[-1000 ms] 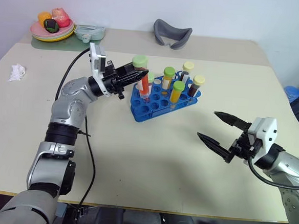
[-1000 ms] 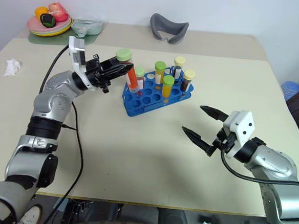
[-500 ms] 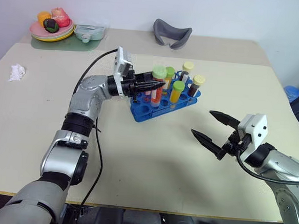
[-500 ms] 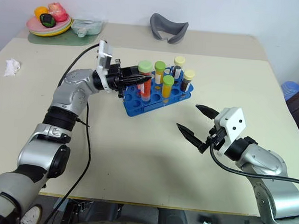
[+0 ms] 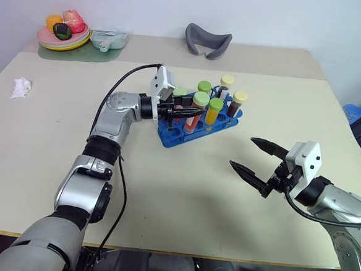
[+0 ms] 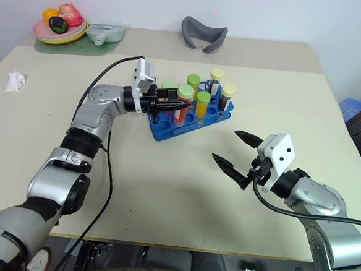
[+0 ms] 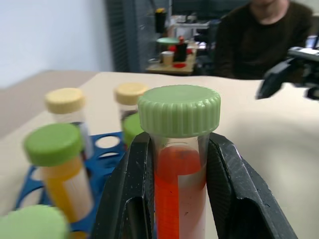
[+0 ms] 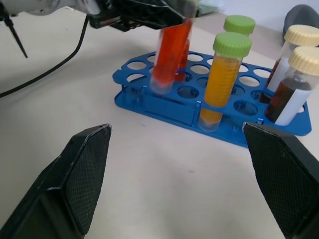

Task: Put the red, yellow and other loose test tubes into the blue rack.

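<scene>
My left pincer (image 5: 183, 111) clamps red tube (image 5: 193, 115) over blue rack (image 5: 172, 137); insertion step. Next: align, lower. Right pincer (image 5: 257, 163) wide, idle.

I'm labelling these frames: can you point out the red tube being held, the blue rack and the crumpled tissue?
red tube (image 7: 175, 194), left wrist view, on its red liquid.
blue rack (image 8: 174, 111), right wrist view, on its front wall.
crumpled tissue (image 5: 21, 88), left eye view, on its middle.
</scene>
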Controlling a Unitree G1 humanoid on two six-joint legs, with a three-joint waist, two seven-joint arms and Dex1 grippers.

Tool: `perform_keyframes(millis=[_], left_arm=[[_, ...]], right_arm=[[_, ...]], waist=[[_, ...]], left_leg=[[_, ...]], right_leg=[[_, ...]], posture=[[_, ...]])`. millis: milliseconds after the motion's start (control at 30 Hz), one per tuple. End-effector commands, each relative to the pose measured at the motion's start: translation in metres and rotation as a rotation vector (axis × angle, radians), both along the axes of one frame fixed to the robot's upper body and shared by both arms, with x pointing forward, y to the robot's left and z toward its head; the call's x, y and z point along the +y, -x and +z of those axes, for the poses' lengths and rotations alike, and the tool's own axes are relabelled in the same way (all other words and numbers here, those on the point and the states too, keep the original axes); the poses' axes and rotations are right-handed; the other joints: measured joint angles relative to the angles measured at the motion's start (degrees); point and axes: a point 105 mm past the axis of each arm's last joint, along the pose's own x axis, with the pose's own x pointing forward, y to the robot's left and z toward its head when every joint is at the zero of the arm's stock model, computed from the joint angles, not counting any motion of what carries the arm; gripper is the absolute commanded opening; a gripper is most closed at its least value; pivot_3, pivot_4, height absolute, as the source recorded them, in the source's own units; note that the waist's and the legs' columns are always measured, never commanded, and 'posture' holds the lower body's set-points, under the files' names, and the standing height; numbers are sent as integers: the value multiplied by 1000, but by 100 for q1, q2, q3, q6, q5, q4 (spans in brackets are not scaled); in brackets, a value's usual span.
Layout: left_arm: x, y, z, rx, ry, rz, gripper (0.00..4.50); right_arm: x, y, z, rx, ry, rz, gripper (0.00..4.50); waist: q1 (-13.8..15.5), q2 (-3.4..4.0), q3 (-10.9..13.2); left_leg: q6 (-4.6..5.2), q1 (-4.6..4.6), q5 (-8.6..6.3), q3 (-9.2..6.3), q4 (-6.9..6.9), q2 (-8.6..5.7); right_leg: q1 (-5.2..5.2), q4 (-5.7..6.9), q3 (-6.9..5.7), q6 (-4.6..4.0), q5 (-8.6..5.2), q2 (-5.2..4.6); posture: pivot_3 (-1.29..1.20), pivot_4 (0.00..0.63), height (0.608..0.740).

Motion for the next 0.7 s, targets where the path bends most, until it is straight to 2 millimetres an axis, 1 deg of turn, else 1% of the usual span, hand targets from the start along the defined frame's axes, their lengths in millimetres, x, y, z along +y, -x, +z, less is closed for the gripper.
perform_keyframes(millis=[33, 200, 367, 533, 633, 700], left_arm=[[4, -7, 13, -38, 25, 47, 835], [3, -5, 1, -21, 2, 38, 835], [2, 0, -6, -5, 2, 11, 835], [0, 11, -8, 6, 27, -49, 835], [1, 14, -10, 5, 24, -58, 835], [1, 13, -13, 5, 11, -44, 835]], right_arm=[[2, 3, 9, -50, -10, 15, 4307], [1, 1, 9, -52, -9, 20, 4307], [-1, 2, 7, -50, -7, 19, 4307], [-3, 3, 5, -48, -8, 14, 4307], [-3, 4, 5, -48, -9, 12, 4307], [-2, 3, 5, -48, -9, 13, 4307]], waist=[[4, 0, 0], [7, 0, 0], [8, 0, 0], [4, 0, 0], [1, 0, 0], [8, 0, 0]], left_leg=[[0, 0, 0, 0, 0, 0], [0, 0, 0, -1, 0, 0], [0, 0, 0, 0, 0, 0], [0, 0, 0, 0, 0, 0], [0, -1, 0, -1, 0, 0], [0, -1, 0, 0, 0, 0]], right_leg=[[0, 0, 0, 0, 0, 0], [0, 0, 0, 0, 0, 0], [1, 0, 0, 0, 0, 0], [1, 0, 0, 0, 0, 0], [-2, 2, 0, 0, 0, 0], [-1, 2, 0, 0, 0, 0]], posture=[[0, 150, 740], [0, 150, 740], [0, 150, 740], [0, 150, 740], [0, 150, 740], [0, 150, 740]])
